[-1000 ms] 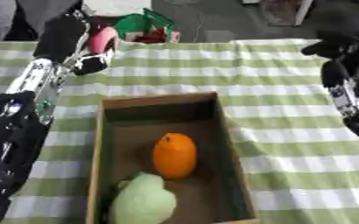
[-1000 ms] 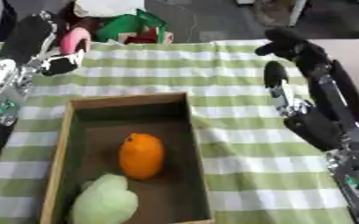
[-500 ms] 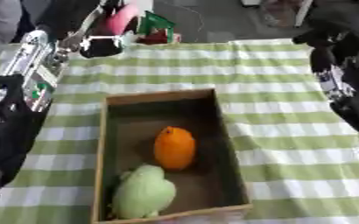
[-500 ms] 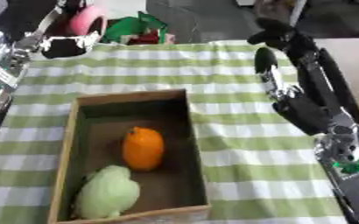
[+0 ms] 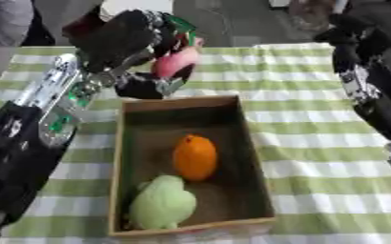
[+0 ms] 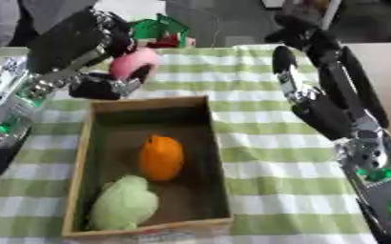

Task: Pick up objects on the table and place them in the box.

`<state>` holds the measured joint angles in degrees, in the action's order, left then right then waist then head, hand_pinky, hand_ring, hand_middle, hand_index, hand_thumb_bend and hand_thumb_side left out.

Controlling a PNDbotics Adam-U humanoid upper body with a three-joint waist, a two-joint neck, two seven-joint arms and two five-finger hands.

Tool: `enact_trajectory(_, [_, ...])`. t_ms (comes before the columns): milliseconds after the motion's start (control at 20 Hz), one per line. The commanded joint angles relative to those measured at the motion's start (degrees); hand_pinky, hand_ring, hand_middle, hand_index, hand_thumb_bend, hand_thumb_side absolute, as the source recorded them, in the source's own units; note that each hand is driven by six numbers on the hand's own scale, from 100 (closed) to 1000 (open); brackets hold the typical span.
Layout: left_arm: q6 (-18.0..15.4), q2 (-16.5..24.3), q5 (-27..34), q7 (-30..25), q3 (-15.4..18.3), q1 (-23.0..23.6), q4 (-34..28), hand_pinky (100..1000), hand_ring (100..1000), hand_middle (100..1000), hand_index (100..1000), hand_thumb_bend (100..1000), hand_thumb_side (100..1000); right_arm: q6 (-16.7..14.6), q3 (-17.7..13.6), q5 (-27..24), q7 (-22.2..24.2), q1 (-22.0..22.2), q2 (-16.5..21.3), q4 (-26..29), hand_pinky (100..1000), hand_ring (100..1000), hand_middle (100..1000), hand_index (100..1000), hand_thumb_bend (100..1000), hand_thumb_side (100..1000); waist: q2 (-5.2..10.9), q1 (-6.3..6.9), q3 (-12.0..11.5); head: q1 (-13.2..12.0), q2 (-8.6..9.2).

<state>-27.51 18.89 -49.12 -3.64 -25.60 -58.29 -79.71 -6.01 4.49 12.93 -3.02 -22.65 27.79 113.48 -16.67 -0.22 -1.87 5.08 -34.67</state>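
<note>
Nearest, inside the open brown wooden box [image 5: 253, 162]: a pale green rounded object [image 5: 161, 204], then an orange fruit [image 5: 195, 156] beyond it. Over the box's far edge, left hand [image 5: 124, 45] curled round a pink rounded object [image 5: 175, 62]. Right hand [image 6: 303, 31] raised far right; fingers unclear.

Matt wooden box [image 5: 253, 157] on checked cloth tablecloth [image 5: 324, 143]; smooth orange fruit [image 5: 195, 157], dull pale-green object [image 5: 161, 205], glossy black left hand [image 5: 124, 40]
</note>
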Motion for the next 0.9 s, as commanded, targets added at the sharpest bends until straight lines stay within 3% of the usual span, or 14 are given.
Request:
enact_trajectory(50, [-0.23, 1.70, 3.14, -2.91, -2.05, -0.12, -1.80, 100, 268, 270, 377, 100, 311, -0.04, -0.61, -0.42, -0.07, -0.48, 1.18, 1.11, 888, 986, 710, 915, 100, 821, 1.37, -0.11, 0.02, 0.23, -0.10])
enact_trajectory(400, [-0.64, 1.54, 5.05, -9.18, -6.58, 1.78, 0.34, 100, 319, 313, 421, 100, 285, -0.21, -0.55, -0.40, 0.04, -0.60, 1.15, 1.11, 888, 987, 710, 915, 100, 822, 1.17, -0.22, 0.18, 0.56, -0.86])
enact_trajectory(450, [-0.89, 1.46, 4.64, -10.11, -7.01, 1.97, 0.79, 107, 363, 350, 469, 100, 259, -0.25, -0.56, -0.40, 0.03, -0.62, 1.16, 1.11, 888, 986, 710, 914, 100, 821, 1.13, -0.27, 0.22, 0.71, -0.93])
enact_trajectory(500, [-1.17, 1.43, 4.03, -10.98, -7.41, 2.08, 1.26, 154, 405, 387, 518, 100, 240, -0.28, -0.57, -0.39, 0.01, -0.64, 1.16, 1.11, 888, 986, 710, 914, 100, 821, 1.10, -0.32, 0.25, 0.82, -0.99])
enact_trajectory(550, [-1.46, 1.45, 3.27, -11.86, -7.73, 2.14, 1.75, 243, 491, 471, 625, 100, 211, -0.30, -0.58, -0.40, -0.02, -0.63, 1.15, 1.11, 888, 986, 710, 915, 100, 821, 1.09, -0.35, 0.25, 0.89, -1.06])
enact_trajectory(700, [-2.52, 1.69, 0.60, -14.63, -7.94, 2.07, 2.36, 477, 731, 696, 803, 117, 194, -0.25, -0.59, -0.38, 0.00, -0.49, 1.09, 1.11, 888, 987, 709, 915, 100, 821, 1.10, -0.39, 0.16, 0.99, -1.07])
enact_trajectory(800, [-3.57, 1.92, -1.21, -16.46, -7.82, 2.12, 2.46, 645, 821, 770, 860, 202, 410, -0.21, -0.62, -0.37, -0.04, -0.43, 1.03, 1.11, 888, 987, 709, 915, 100, 820, 1.14, -0.40, 0.11, 1.02, -0.99])
enact_trajectory(850, [-4.18, 1.97, -2.06, -17.31, -7.73, 2.20, 2.60, 716, 857, 804, 887, 270, 565, -0.20, -0.63, -0.38, -0.05, -0.42, 1.01, 1.11, 888, 987, 709, 915, 100, 820, 1.17, -0.41, 0.11, 1.04, -0.99])
enact_trajectory(900, [-4.82, 1.94, -2.93, -18.18, -7.56, 2.28, 2.75, 721, 860, 806, 889, 279, 589, -0.19, -0.63, -0.40, -0.06, -0.40, 0.99, 1.11, 888, 987, 709, 915, 100, 820, 1.20, -0.44, 0.12, 1.08, -1.02])
